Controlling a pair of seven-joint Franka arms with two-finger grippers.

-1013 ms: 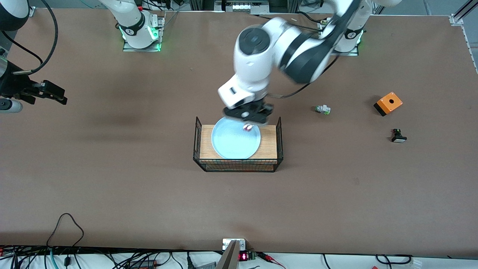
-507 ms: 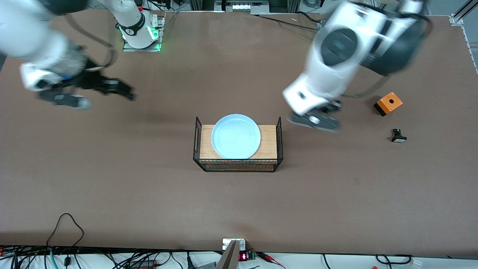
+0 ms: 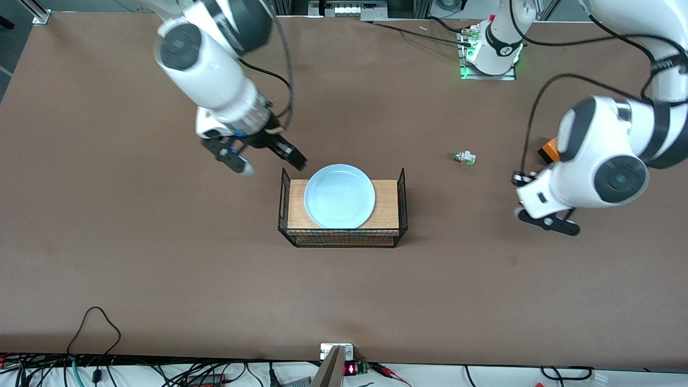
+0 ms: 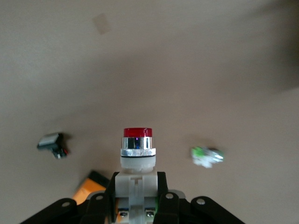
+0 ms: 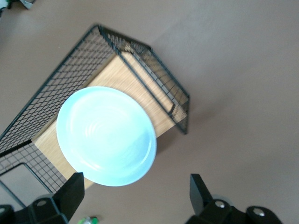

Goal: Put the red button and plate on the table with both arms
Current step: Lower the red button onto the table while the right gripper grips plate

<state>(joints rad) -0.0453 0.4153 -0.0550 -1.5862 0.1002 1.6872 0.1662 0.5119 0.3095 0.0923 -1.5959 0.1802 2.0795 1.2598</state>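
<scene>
Both arms are now somewhere quite different from half a second ago: the left gripper [image 3: 547,220] has swung away from the green-tipped switch [image 3: 464,157] and is now hanging over the table [image 3: 161,258] toward the left arm's end, while the right gripper [image 3: 269,156] has come in from the right arm's end and is now hovering just beside the wire tray [image 3: 344,236]. The plate [image 3: 339,195] is lying where it was, flat on the tray's wooden floor, light blue and bare.

In the left wrist view the left gripper [image 4: 135,205] is clenching the red button [image 4: 137,154] by its whitish body, the red cap sticking out past the fingertips. Below it on the brown surface are showing the green-tipped switch [image 4: 207,156], a black switch with a white cap [image 4: 51,143] and a corner of an orange box [image 4: 88,189], all apart from one another. In the front view only a sliver of the orange box [image 3: 548,150] is showing past the left arm.

In the right wrist view the right gripper [image 5: 135,196] is standing released, its two fingers [image 5: 72,193] spread wide with nothing between them, and the plate [image 5: 106,135] is sitting in the wire tray [image 5: 140,60] underneath, untouched
</scene>
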